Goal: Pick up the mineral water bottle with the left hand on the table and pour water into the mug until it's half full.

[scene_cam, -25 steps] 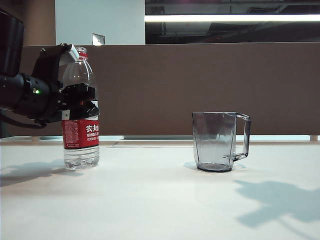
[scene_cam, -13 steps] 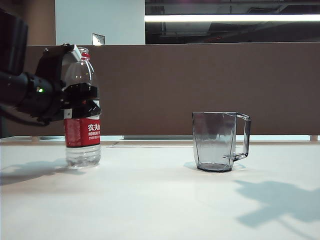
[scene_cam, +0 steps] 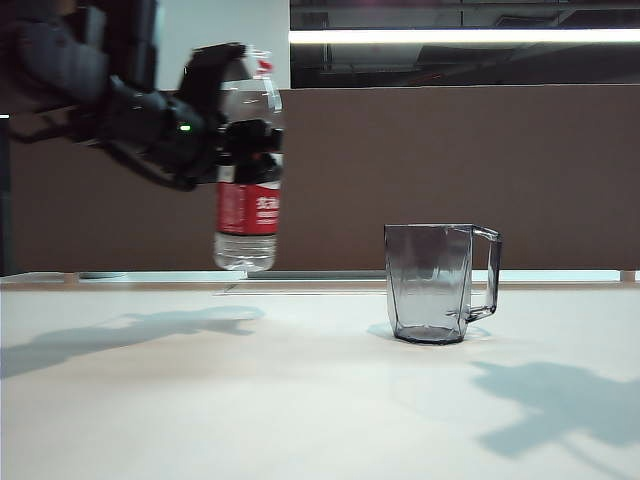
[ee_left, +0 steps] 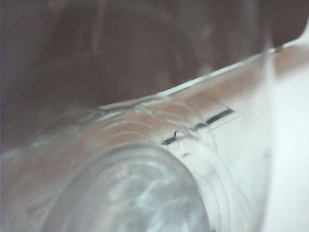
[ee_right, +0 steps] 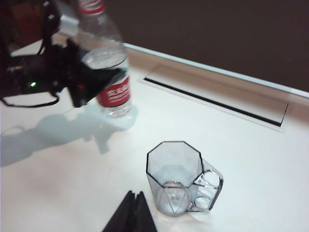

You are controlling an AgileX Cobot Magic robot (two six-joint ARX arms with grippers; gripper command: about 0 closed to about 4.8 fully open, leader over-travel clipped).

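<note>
A: Clear plastic is catching the light at the upper left of the exterior view: the tall mineral water bottle (scene_cam: 248, 165) with the red neck ring and red-and-white label is hanging in the air, its base well clear of the wide white glossy desk (scene_cam: 300, 400).

B: What is holding it?

A: The left pincer (scene_cam: 235, 140), black with a small green light, is clenching the bottle around its upper body, just above the label. The bottle is standing nearly upright, leaning only slightly.

B: And the left wrist view?

A: It is showing mostly blurred clear plastic (ee_left: 130, 188) pressed close to the lens.

B: Where is the mug?

A: The smoky-grey faceted glass mug (scene_cam: 432, 282) is sitting on the desk right of centre, handle pointing right, well apart from the bottle. From the right wrist view it (ee_right: 176, 176) is looking empty.

B: And the right pincer?

A: The right pincer (ee_right: 131, 215) is hovering near the mug at the lower edge of that view, its two black fingers pressed together, gripping nothing.
</note>
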